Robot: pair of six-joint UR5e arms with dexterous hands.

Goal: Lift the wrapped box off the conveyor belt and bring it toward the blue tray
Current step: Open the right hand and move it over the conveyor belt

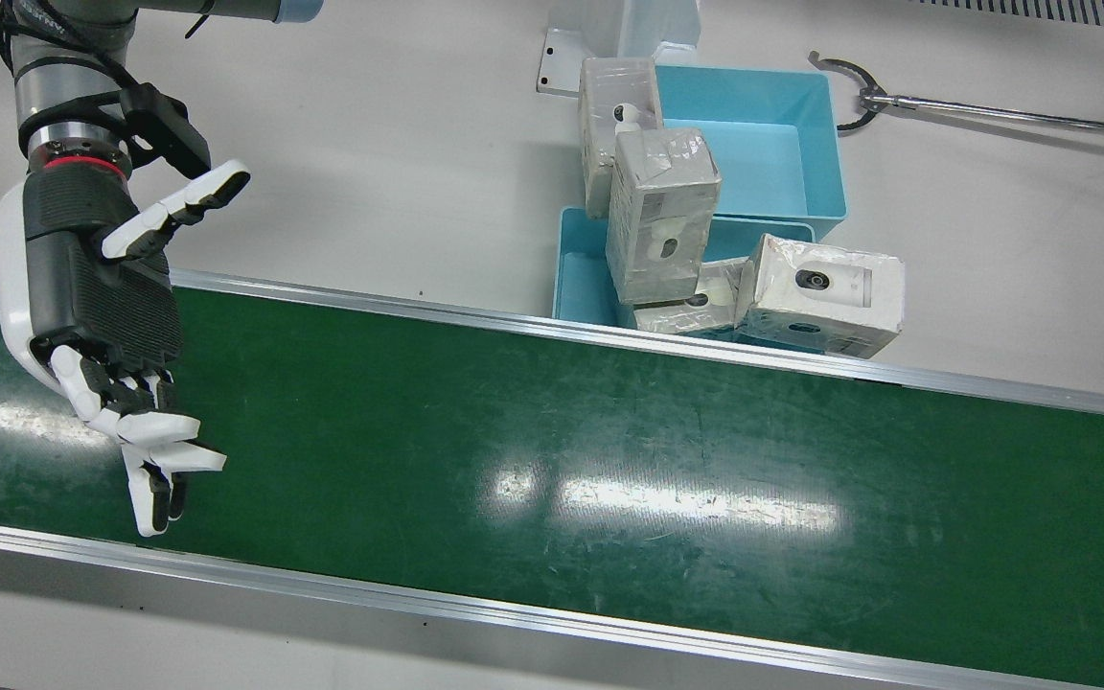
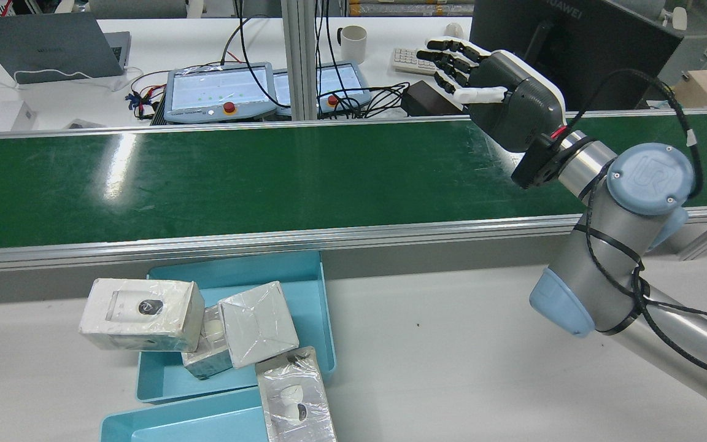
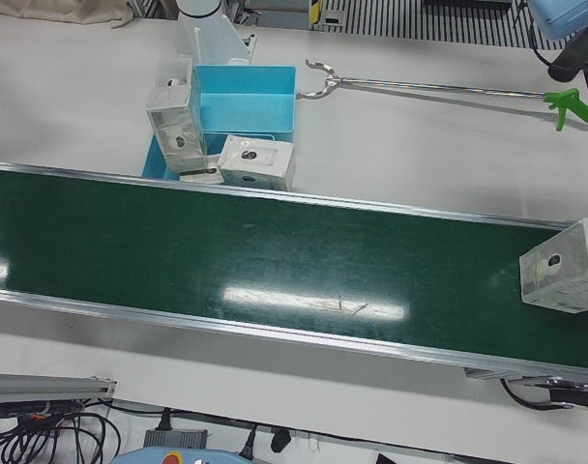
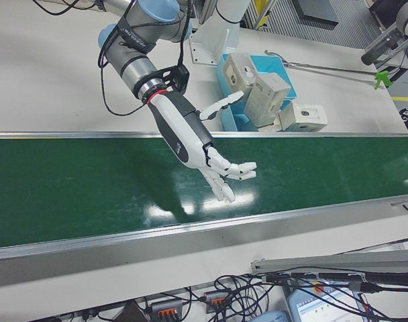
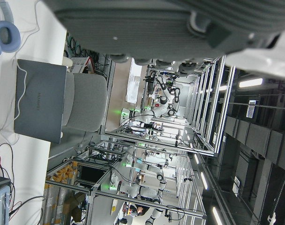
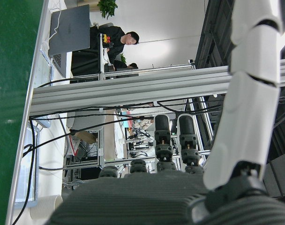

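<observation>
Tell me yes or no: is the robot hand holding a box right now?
No. The right robot hand hovers open over the bare green belt, holding nothing.

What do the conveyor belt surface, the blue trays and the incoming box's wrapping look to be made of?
Conveyor belt: likely smooth green rubber or PVC, glossy, with light glare and fine scuffs.
Blue trays: apparently moulded plastic, uniform matte colour, thin walls.
Box on the belt: seemingly white cardboard under clear film; creases and shine show.

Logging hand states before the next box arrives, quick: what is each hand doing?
Right hand: open, holding nothing, above the belt.
Left hand: open, holding nothing.
</observation>
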